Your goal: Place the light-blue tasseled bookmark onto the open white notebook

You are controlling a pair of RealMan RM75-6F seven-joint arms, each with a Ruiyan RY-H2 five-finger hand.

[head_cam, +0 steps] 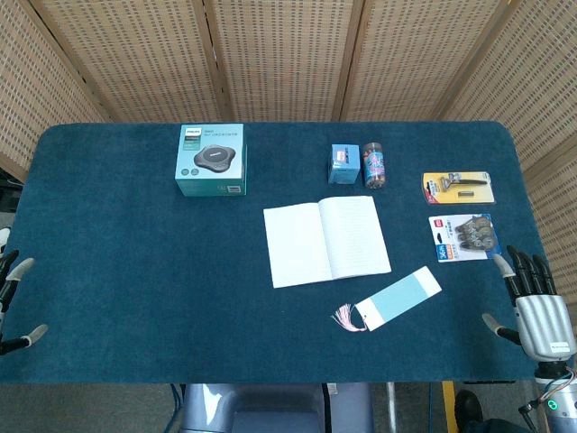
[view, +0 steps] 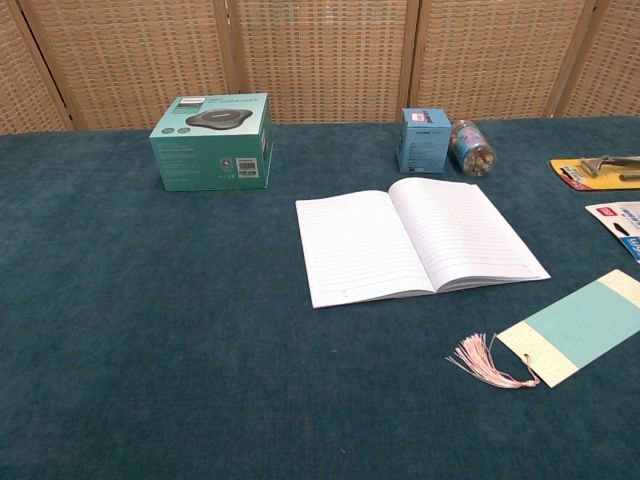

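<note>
Bookmark (head_cam: 397, 299) flat on the table (head_cam: 135, 298), off to the left of the right hand (head_cam: 532, 302), not touching. Right hand fingers (head_cam: 526, 268) spread, holding nothing. Left hand (head_cam: 11, 302) far off, fingers apart. Notebook (head_cam: 325, 240) open just past the bookmark.

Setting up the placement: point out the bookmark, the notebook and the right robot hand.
bookmark (head_cam: 401, 297): head view, light-blue middle.
notebook (head_cam: 325, 240): head view, centre fold.
right robot hand (head_cam: 538, 311): head view, back of hand.
</note>
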